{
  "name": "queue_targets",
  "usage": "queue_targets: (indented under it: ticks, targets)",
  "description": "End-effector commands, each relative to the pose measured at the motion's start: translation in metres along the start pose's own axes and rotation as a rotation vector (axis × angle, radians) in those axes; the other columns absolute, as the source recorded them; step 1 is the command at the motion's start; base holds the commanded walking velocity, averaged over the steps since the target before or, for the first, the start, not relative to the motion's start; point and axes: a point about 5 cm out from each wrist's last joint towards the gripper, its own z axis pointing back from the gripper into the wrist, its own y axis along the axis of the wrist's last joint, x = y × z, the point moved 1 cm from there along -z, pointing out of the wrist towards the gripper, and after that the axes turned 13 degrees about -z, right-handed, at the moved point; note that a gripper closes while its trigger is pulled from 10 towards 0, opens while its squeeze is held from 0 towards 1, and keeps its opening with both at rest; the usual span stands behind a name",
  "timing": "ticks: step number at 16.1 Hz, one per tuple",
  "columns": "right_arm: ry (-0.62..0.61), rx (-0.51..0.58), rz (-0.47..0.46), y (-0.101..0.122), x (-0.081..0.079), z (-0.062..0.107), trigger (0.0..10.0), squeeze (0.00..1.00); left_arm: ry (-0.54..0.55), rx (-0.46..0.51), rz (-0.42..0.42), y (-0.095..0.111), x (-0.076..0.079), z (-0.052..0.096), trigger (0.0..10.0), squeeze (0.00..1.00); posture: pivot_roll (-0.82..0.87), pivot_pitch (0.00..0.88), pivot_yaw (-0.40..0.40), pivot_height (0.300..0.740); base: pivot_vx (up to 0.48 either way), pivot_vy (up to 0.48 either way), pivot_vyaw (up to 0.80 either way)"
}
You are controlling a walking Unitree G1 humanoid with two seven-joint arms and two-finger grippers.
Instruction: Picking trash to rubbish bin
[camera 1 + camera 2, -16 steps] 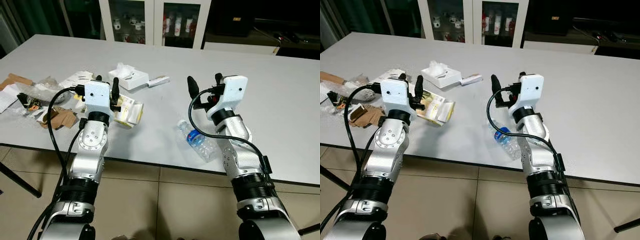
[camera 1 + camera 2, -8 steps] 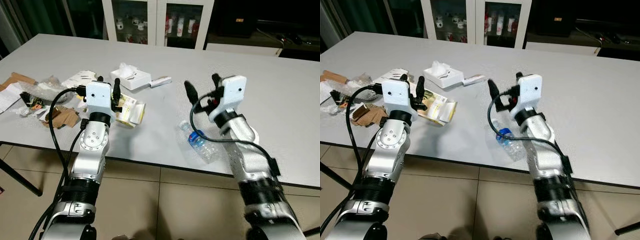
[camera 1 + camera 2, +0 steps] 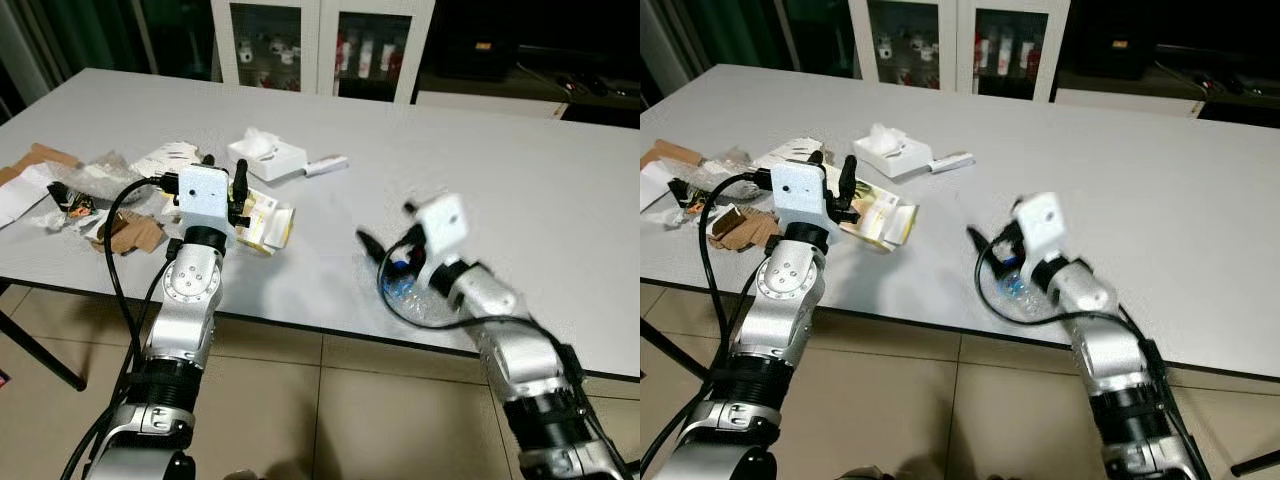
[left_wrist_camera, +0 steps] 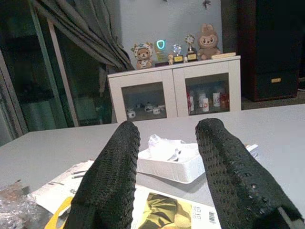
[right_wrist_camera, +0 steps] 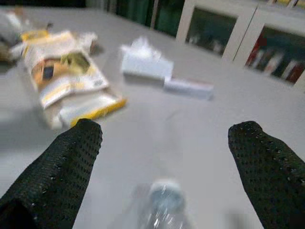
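Note:
A crushed clear plastic bottle with a blue label (image 3: 403, 287) lies near the front edge of the grey table (image 3: 520, 150). My right gripper (image 3: 389, 228) hangs low just over it, open wide; the right wrist view has the bottle's cap (image 5: 164, 199) between and below the two fingers (image 5: 71, 157). A yellow-and-white packet (image 3: 263, 222) lies left of the middle. Beside it my left gripper (image 3: 225, 172) stands open over the table with nothing between its fingers (image 4: 114, 176). A white tissue box (image 3: 266, 156) and a small white tube (image 3: 326, 165) lie farther back.
A heap of wrappers, crumpled plastic and paper (image 3: 85, 185) with a torn piece of brown cardboard (image 3: 125, 232) covers the table's left end. White glass-door cabinets (image 3: 320, 45) stand behind the table. Tiled floor (image 3: 330, 400) shows below the front edge.
My right arm has swung down and back, lowering its open gripper from well above the table to just over the bottle. The left arm has stayed put.

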Motion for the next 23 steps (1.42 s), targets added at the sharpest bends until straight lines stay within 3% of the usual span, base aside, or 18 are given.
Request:
queue_targets:
  ticks: [1, 12, 18, 23]
  targets:
    - [-0.017, -0.031, 0.014, -0.001, 0.003, 0.003, 10.0, 0.0, -0.018, 0.0, 0.006, -0.001, 0.003, 0.0, 10.0, 0.0, 0.0, 0.0, -0.033, 0.74, 0.0, 0.0, 0.0]
    - [0.009, -0.199, -0.008, -0.022, -0.004, 0.011, 10.0, 0.0, -0.052, -0.001, 0.012, 0.0, 0.007, -0.001, 10.0, 0.0, -0.01, 0.0, -0.029, 0.74, 0.0, 0.0, 0.0]
    - [-0.027, -0.363, -0.052, -0.061, 0.002, 0.018, 10.0, 0.0, -0.067, -0.003, 0.011, 0.0, 0.008, -0.001, 10.0, 0.0, 0.0, 0.005, -0.029, 0.74, 0.0, 0.0, 0.0]
    - [-0.026, -0.421, -0.058, -0.074, 0.004, 0.025, 10.0, 0.0, -0.081, -0.005, 0.013, -0.001, 0.01, 0.0, 10.0, 0.0, 0.0, 0.011, -0.029, 0.74, 0.0, 0.0, 0.0]
